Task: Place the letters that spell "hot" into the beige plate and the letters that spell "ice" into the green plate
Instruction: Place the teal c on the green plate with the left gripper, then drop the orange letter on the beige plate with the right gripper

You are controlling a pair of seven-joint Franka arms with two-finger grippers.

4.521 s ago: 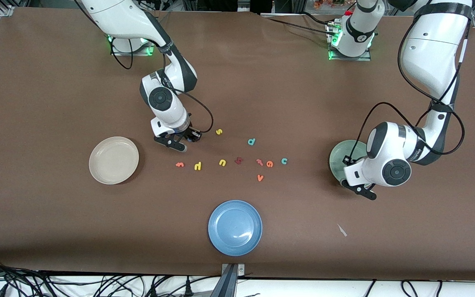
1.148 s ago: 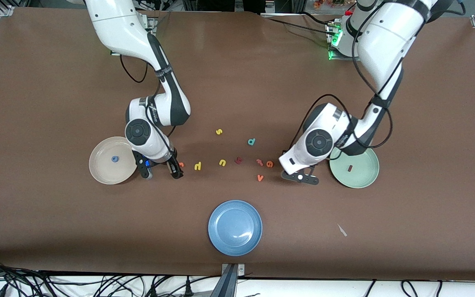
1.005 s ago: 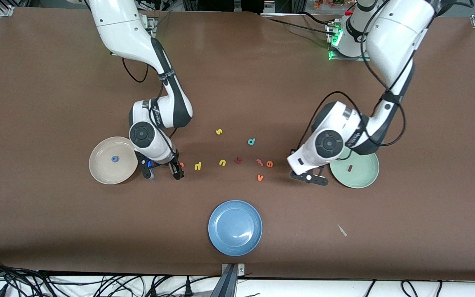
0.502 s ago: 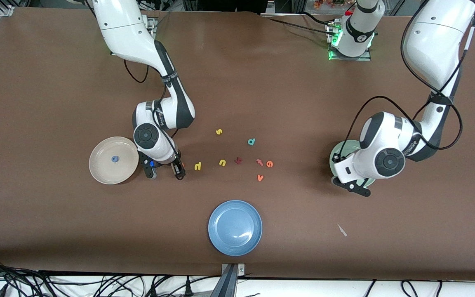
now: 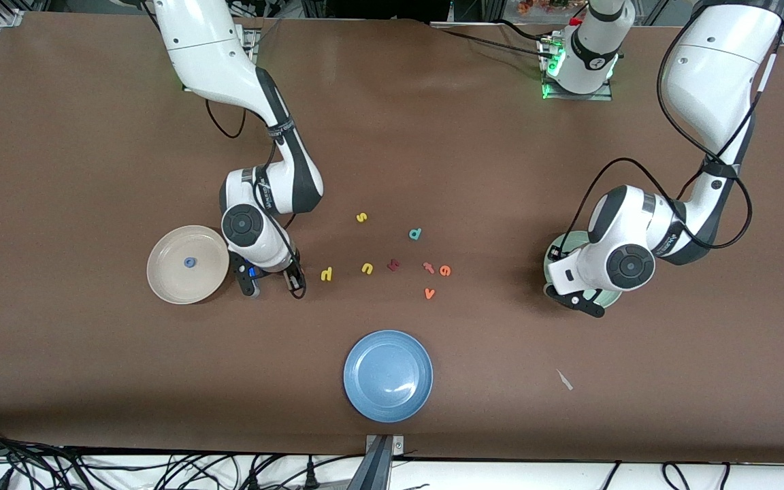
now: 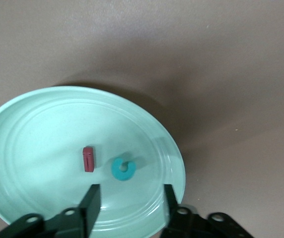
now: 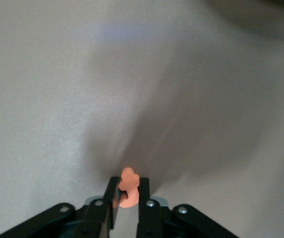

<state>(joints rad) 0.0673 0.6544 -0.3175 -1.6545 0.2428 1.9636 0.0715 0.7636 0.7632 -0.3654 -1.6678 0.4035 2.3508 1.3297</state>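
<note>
left gripper: fingers spread, just dropped teal "c" beside red "i" in green plate | right gripper: fingers now pinching orange "t" on the surface near beige plate | blue "o" already there; "h", "e" wait

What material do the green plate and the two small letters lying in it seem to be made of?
The green plate looks like smooth moulded plastic, perhaps melamine: faint sheen, concentric rings. The teal "c" and dark red "i" look like matte foam: thick, flat-cut, no shine, though rubber is possible.
</note>
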